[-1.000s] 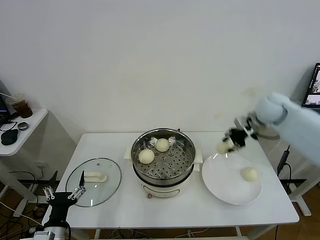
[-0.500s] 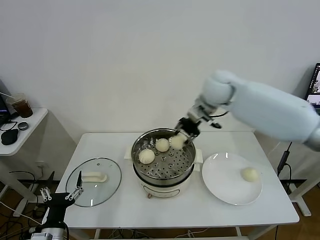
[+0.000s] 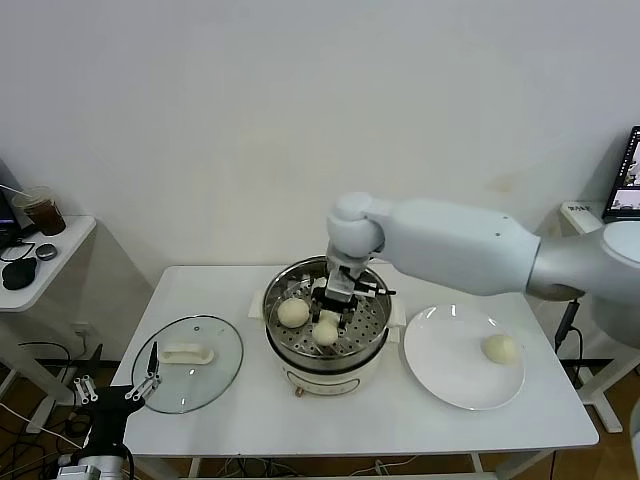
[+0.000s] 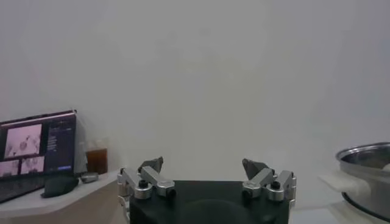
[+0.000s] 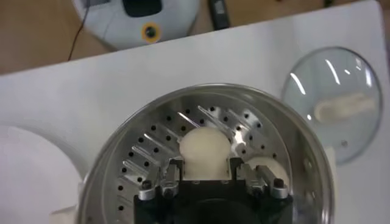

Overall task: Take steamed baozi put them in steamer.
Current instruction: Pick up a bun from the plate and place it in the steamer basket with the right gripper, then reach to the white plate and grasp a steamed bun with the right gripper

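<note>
The steamer [image 3: 326, 330] stands at the centre of the white table [image 3: 250, 420]. On its perforated tray lie a baozi at the left [image 3: 293, 313] and a second baozi [image 3: 326, 333] nearer the middle, directly under the right gripper. A third baozi behind the gripper cannot be confirmed in the head view. One more baozi [image 3: 499, 348] lies on the white plate [image 3: 450, 375], just right of the steamer. The glass lid [image 3: 187, 362] lies flat on the table to the left of the steamer, well apart from it.

The right gripper [image 5: 205, 167] is inside the steamer rim, pointing down. Its fingers [image 5: 172, 168] sit close on either side of the middle baozi [image 5: 205, 149]; the jaws are narrow and clasp the bun.

The left gripper [image 4: 206, 172] is parked well above table height at the near left, off the table edge, jaws wide apart and holding nothing.
</note>
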You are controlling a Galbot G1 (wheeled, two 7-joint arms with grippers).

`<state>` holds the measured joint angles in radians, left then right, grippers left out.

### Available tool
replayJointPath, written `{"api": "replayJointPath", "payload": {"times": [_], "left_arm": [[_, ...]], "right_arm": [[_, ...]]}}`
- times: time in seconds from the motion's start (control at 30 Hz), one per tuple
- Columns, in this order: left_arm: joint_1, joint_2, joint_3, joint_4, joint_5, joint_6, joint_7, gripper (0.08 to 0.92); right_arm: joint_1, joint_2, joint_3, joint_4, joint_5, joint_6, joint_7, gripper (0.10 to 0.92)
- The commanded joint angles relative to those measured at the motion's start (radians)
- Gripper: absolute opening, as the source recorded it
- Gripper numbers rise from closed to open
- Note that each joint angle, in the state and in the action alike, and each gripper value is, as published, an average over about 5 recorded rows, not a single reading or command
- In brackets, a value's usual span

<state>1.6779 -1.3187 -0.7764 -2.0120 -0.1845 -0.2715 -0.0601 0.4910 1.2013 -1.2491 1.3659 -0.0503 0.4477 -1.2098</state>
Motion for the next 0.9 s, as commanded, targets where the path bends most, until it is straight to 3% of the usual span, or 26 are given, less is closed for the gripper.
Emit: {"api": "replayJointPath", "payload": {"times": [0.03, 0.3, 0.63, 0.73, 0.9], "left_arm": [[-0.001, 0.000, -0.001, 0.003, 0.000, -0.001, -0.001, 0.823], [0.000, 0.000, -0.001, 0.005, 0.000, -0.001, -0.001, 0.823], [-0.005, 0.002, 0.000, 0.005, 0.001, 0.002, 0.000, 0.823], [-0.007, 0.005, 0.000, 0.005, 0.001, 0.003, 0.000, 0.823], [-0.008, 0.015, -0.001, 0.001, 0.003, 0.004, 0.000, 0.823]], "right_arm": [[-0.025, 0.054, -0.043, -0.011, -0.083, 0.097, 0.016, 0.479], [-0.054, 0.039, -0.039, -0.028, -0.083, 0.106, 0.028, 0.520], [0.027, -0.022, 0.038, -0.039, -0.044, 0.067, 0.018, 0.780], [0.075, -0.084, 0.070, -0.042, -0.022, -0.034, 0.013, 0.815], [0.130, -0.246, 0.092, -0.022, 0.102, -0.362, 0.024, 0.822]]}}
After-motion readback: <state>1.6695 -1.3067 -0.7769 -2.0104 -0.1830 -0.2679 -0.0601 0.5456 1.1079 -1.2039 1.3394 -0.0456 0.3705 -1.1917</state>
